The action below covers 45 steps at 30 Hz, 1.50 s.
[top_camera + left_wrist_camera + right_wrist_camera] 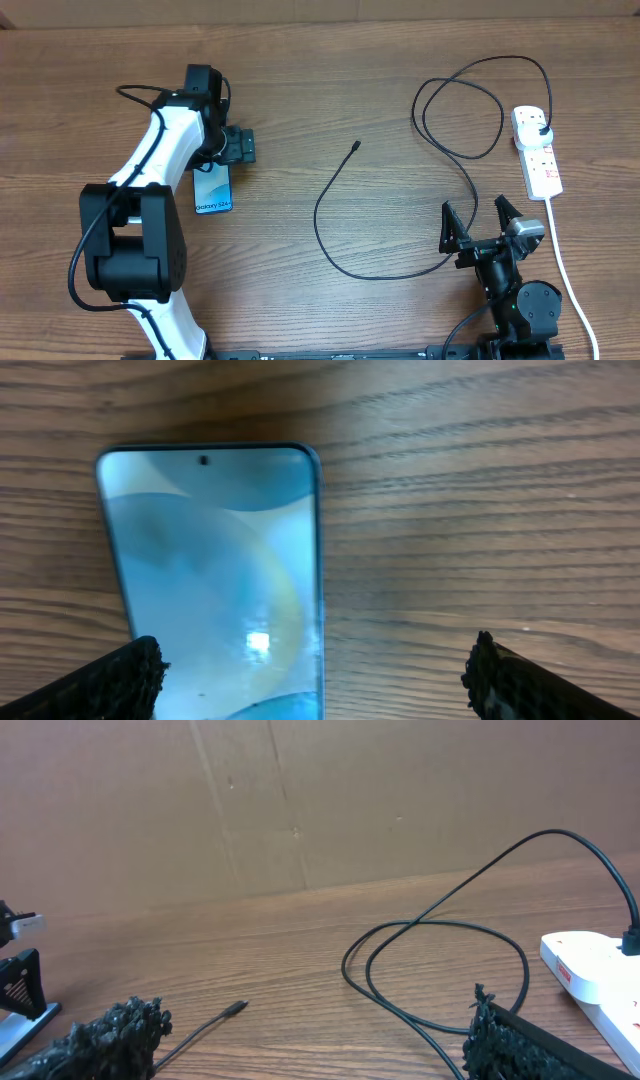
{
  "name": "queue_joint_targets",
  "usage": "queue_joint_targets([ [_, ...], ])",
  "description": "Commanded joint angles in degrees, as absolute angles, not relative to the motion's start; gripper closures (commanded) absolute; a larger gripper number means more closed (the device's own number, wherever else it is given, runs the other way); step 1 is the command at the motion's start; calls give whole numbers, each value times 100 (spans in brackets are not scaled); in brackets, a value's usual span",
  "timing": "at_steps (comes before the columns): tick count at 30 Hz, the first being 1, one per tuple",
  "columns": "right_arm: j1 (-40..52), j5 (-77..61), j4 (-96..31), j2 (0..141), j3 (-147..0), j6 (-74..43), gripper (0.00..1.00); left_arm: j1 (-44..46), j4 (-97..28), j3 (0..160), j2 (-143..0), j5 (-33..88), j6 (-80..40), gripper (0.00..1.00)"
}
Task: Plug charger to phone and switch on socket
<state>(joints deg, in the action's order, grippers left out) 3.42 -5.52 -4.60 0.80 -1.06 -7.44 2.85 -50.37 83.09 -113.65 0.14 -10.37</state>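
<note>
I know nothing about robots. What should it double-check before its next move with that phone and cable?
1. Left gripper open: ok.
2. Left gripper centred over the phone: not ok, the phone sits toward one finger.
3. Right gripper open and holding nothing: ok.
4. Charger connector tip lying free on the table, apart from the phone: ok.
5. Charger plug seated in the socket: ok, it looks so.
6. Socket switch position: cannot tell.
</note>
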Motion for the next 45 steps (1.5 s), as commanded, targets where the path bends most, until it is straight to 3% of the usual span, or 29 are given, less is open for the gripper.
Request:
queue_joint_targets([
  [1, 368, -473, -438, 16, -45, -738, 0, 185, -5061, 8438, -11402, -62, -856, 0],
  [45, 368, -475, -438, 16, -45, -738, 0, -270, -5098, 8436, -11695, 325, -224, 0],
])
